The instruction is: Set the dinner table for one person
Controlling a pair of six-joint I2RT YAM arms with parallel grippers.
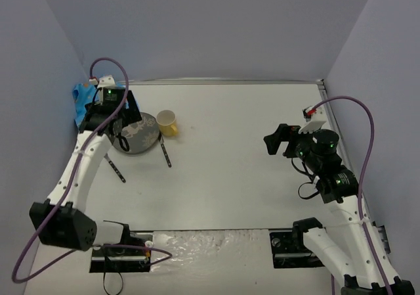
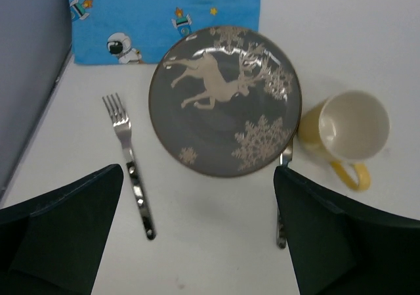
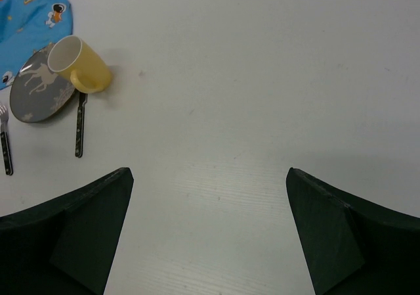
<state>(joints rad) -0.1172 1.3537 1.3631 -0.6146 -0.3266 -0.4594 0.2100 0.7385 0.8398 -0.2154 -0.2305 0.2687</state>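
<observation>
Top external: the dinner table [image 1: 249, 163], a white matte rectangle, fills the floor of the view. Near its far-left corner:
- grey plate [image 1: 141, 136]
- yellow mug [image 1: 167, 122], just right of the plate
- fork [image 1: 117, 169], nearer than the plate on its left
- second utensil [image 1: 165, 152], nearer on its right
- blue cloth [image 1: 82, 101], at the left edge

The left gripper [image 1: 126, 125] hangs above the plate. The right gripper [image 1: 277, 139] is near the right edge, well apart from everything.

Left wrist: fingers [image 2: 65, 229] spread wide, holding nothing. The reindeer-printed plate sits between them, with the mug's handle pointing to the near side.

Right wrist: fingers [image 3: 72, 229] spread wide, holding nothing, over bare table.
</observation>
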